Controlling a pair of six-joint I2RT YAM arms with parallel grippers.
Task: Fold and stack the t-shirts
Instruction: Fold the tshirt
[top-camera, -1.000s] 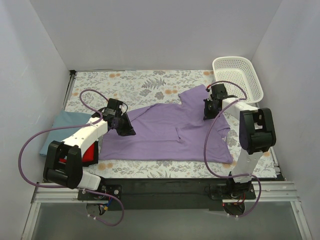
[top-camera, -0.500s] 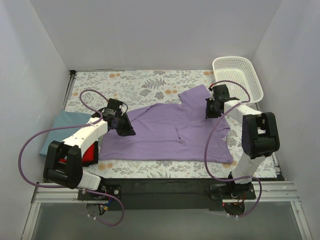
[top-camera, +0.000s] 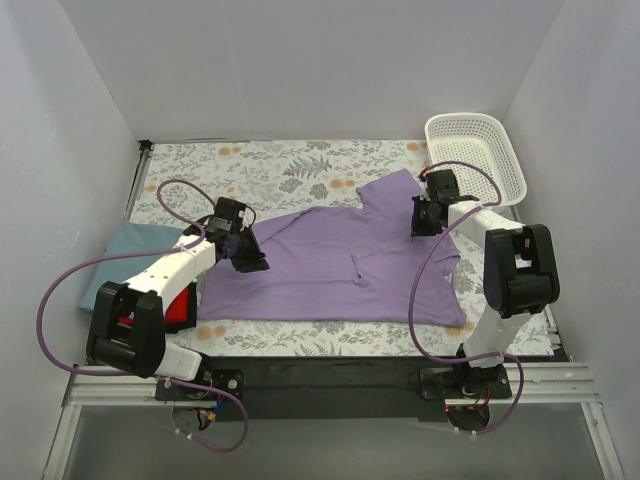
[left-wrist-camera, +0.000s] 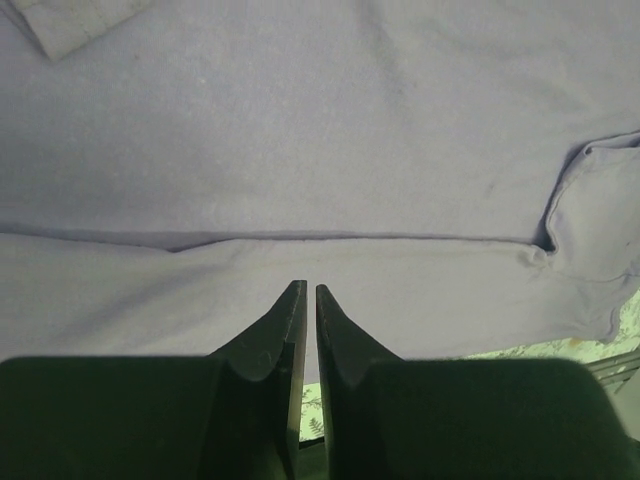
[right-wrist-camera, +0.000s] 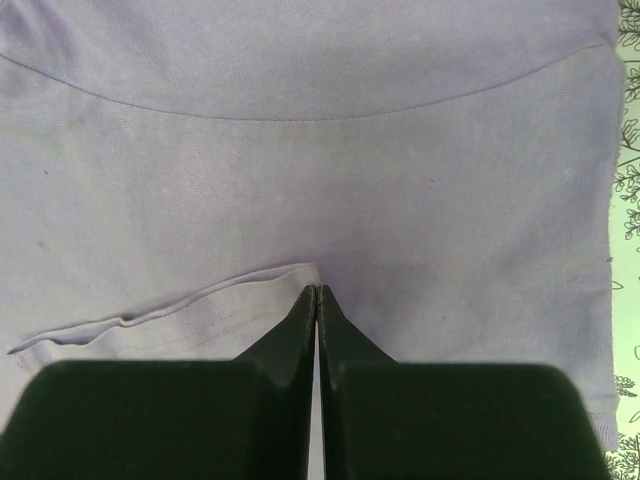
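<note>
Pressing almost together, the two dark fingers of the left gripper (left-wrist-camera: 302, 288) leave only a thin slit between their tips. They point down at the lilac t-shirt (top-camera: 340, 265), just short of a long crease that runs across the whole left wrist view. No cloth shows inside the slit, and I cannot tell whether any is pinched. From above, this gripper sits over the shirt's left end, near its far corner. The right gripper (right-wrist-camera: 316, 290) is fully closed, tip against tip, and the curled end of a turned-up hem strip meets those tips exactly, though whether that strip is nipped or merely touched I cannot tell. In the overhead view it stands at the shirt's far right part, beside the flap that juts toward the back wall. The shirt itself lies spread and mostly flat across the middle of the floral table cover (top-camera: 270, 170), between the two arms, with a small wrinkle near its centre. Farther out on the left, a folded blue-grey shirt (top-camera: 120, 250) lies by the wall with a bit of red cloth (top-camera: 178, 305) just beside it, half hidden under the left arm — and at the far right corner stands the white mesh basket (top-camera: 500, 150), clear of the lilac shirt.
</note>
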